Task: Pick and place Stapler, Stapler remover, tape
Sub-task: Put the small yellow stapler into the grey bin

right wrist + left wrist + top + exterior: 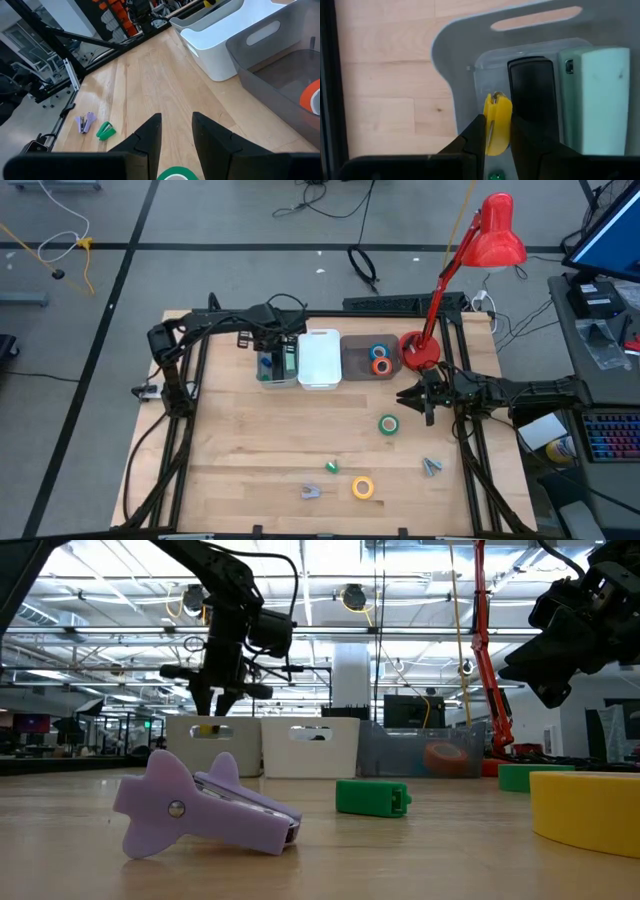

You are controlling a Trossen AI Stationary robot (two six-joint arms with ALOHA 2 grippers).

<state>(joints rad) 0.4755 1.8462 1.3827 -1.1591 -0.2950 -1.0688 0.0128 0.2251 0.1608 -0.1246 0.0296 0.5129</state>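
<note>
In the right wrist view the green tape roll (175, 174) just below the right gripper (176, 131) is cut off by the picture's edge. The small yellow piece (497, 123) between the left gripper's fingers (476, 135) cannot be identified. Just beside it, the dark object (534, 97) in the bin is too blurred to name.

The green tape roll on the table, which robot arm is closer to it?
The right one. The right tool hangs just beside the green tape roll, almost over it. The left tool is far off, over the clear bin, holding a yellow thing.
</note>
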